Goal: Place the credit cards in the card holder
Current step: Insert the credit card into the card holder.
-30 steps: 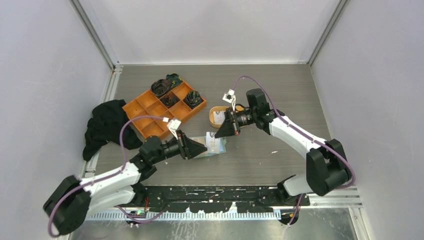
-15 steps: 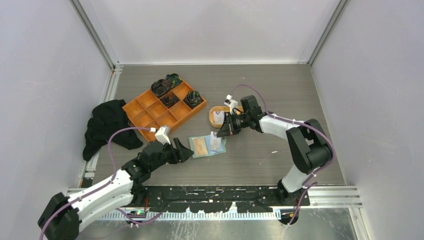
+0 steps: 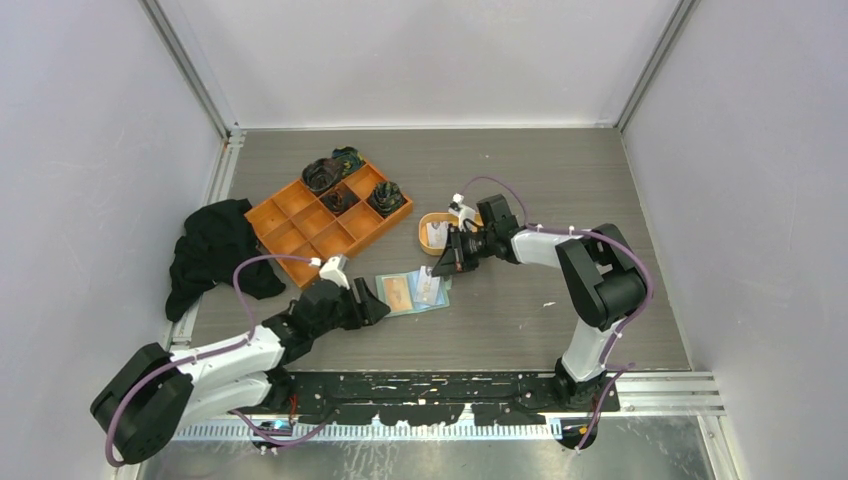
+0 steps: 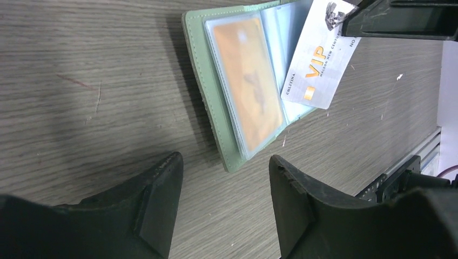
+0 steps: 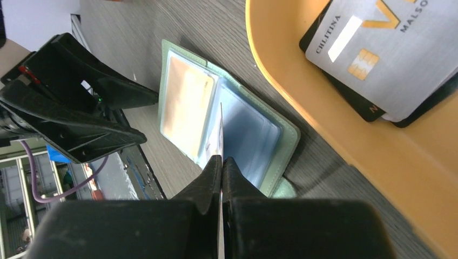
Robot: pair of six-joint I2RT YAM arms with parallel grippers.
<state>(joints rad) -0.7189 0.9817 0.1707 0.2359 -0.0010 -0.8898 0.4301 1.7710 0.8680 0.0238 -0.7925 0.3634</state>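
Observation:
The card holder (image 3: 442, 299) lies open on the table, green with bluish pockets (image 4: 197, 70) (image 5: 284, 145). An orange card (image 4: 248, 86) sits in its left pocket. My right gripper (image 3: 441, 269) (image 5: 221, 159) is shut on a white VIP credit card (image 4: 321, 59), which stands edge-on (image 5: 221, 132) over the right-hand pockets. More credit cards, a silver one (image 5: 378, 54) over a dark one (image 5: 372, 112), lie in the oval orange dish (image 3: 423, 236). My left gripper (image 3: 376, 301) (image 4: 224, 162) is open just near-left of the card holder, touching nothing.
An orange compartment tray (image 3: 300, 213) with dark bundles in its far cells stands at the back left. A black cloth (image 3: 215, 250) lies by the left wall. The dish rim (image 5: 302, 108) is close behind the card holder.
My left gripper has opened and come down from above the card holder to its near left. The right gripper has brought the white card lower over the pockets.

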